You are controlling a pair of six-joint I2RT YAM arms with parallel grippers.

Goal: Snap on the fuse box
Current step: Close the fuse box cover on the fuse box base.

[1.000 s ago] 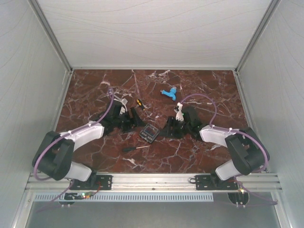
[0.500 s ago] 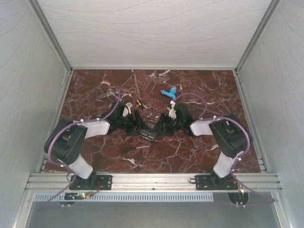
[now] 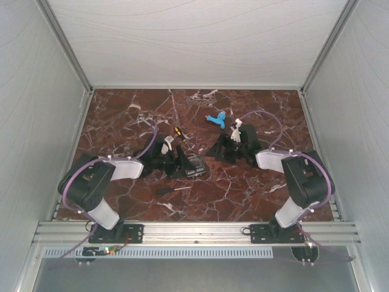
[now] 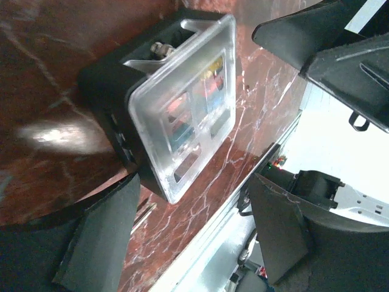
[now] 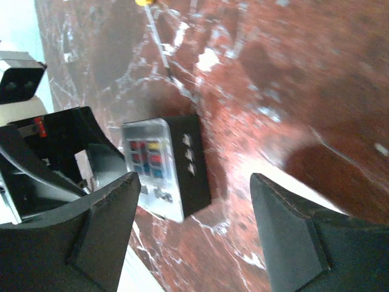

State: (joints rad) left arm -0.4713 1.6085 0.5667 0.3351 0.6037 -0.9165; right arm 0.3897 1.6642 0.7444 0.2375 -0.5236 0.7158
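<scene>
Where the two arms meet near the middle of the top view, the small square black plastic fuse box [image 3: 196, 166] sits on the red-brown marbled counter [image 3: 121, 121], just below the centre of the frame. Its clear square plastic cover [image 4: 182, 109] lies over the face of the box, with red, yellow and blue bits showing through. Whether the cover is fully clicked down I cannot tell. The box appears to lie flat, with the cover facing up and a black wall with three small slots facing the right wrist camera.

The left tool is spread wide and grips nothing. In its wrist view one finger [image 4: 103, 237] fills the lower left, its tip just beside the box's lower corner, while the other finger [image 4: 279, 231] stands apart at lower right. The right tool [image 3: 219, 150] also stands wide and bare, its fingers [image 5: 100, 231] apart from the box.

A light-blue plastic piece [image 3: 216, 119] lies above centre, near the right tool. A thin black-handled screwdriver [image 3: 173, 190] lies below the box, apart from it.
</scene>
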